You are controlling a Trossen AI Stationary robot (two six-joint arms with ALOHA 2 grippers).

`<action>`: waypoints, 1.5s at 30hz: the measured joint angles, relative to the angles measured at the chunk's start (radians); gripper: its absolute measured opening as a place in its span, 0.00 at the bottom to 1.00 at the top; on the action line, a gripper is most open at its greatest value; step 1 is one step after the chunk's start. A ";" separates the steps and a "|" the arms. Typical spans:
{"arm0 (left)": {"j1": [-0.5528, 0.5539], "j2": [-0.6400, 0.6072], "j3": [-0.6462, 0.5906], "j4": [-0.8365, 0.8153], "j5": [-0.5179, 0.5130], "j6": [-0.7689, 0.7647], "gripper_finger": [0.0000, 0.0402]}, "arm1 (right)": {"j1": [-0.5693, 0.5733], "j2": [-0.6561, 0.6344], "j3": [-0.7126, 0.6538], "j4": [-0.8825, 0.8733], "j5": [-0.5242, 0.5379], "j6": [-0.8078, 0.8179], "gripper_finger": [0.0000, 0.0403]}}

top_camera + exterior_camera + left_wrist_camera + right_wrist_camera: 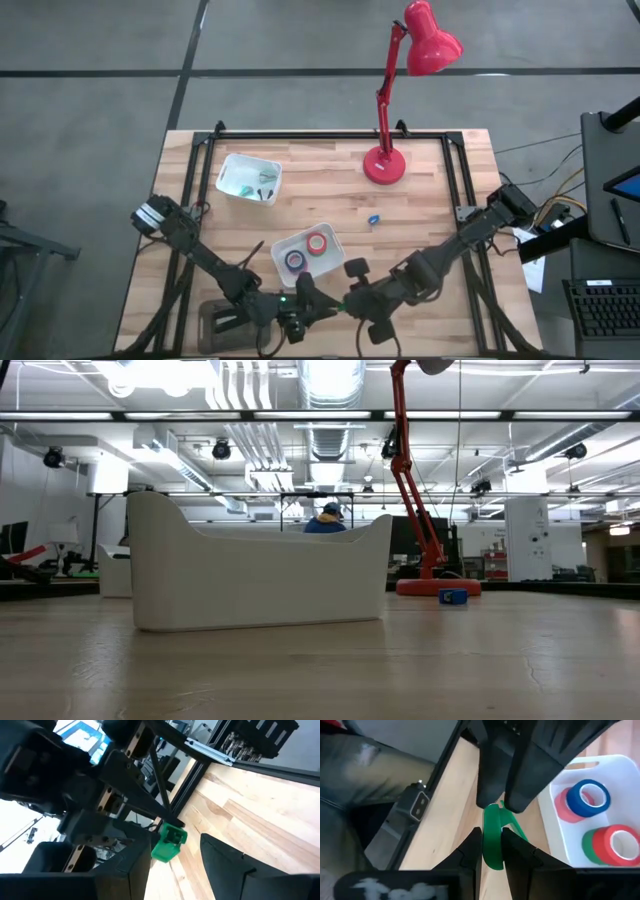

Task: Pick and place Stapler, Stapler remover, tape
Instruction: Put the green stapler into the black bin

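Note:
My right gripper point(492, 852) is at the table's near edge, shut on a small green plastic object. My left gripper point(175, 865) faces it from the left and is open. Its fingers point(492, 775) stand on either side of the object's far part. In the left wrist view the green object point(169, 842) sits close to one left finger. In the high view both grippers point(325, 298) meet just in front of a white bin point(330, 232). That bin holds a blue roll point(590, 797) on a pink one and a red roll point(615, 842) on a green one. No stapler is in view. My right gripper pinches the green object's near part point(492, 860) between its two fingers, one on each side. It comes slanting down from the table's right. The object is lifted clear of the wood. My left gripper stands around the object's far part point(495, 810); I cannot tell whether it touches.
A second white bin point(249, 178) with small items sits far left. The red desk lamp's base point(384, 165) stands at the far middle. A small blue object point(374, 220) lies on the bare wood right of the bins. A dark tray point(222, 322) is at the near left corner.

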 joint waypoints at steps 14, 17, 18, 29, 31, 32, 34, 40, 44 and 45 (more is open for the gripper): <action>0.001 0.002 0.000 0.003 -0.003 0.022 0.42 | -0.054 0.000 0.000 0.053 -0.116 0.003 0.14; 0.001 0.003 0.000 0.003 -0.006 0.022 0.40 | -0.054 0.000 0.000 0.054 -0.119 0.004 0.14; 0.001 0.003 0.000 0.003 -0.006 0.022 0.39 | -0.054 0.000 0.000 0.054 -0.119 0.004 0.14; 0.003 0.003 0.004 0.002 -0.008 0.026 0.19 | -0.054 0.001 -0.002 0.056 -0.125 0.013 0.14; 0.003 0.003 0.004 0.002 -0.007 0.026 0.18 | -0.054 0.001 -0.002 0.056 -0.125 0.012 0.14; 0.003 0.003 0.004 0.002 -0.007 0.025 0.18 | -0.054 0.001 -0.002 0.056 -0.125 0.013 0.14; 0.003 0.003 0.004 0.002 -0.008 0.022 0.19 | -0.054 0.001 -0.002 0.056 -0.125 0.013 0.14; -0.002 0.003 0.004 -0.001 -0.017 -0.022 0.25 | -0.054 0.001 -0.002 0.038 -0.132 0.056 0.22; -0.003 0.004 0.004 -0.001 -0.017 -0.031 0.19 | -0.051 0.001 -0.002 -0.015 -0.137 0.093 0.31; -0.004 0.004 0.004 0.000 -0.018 -0.031 0.18 | -0.050 0.001 -0.002 -0.031 -0.137 0.105 0.33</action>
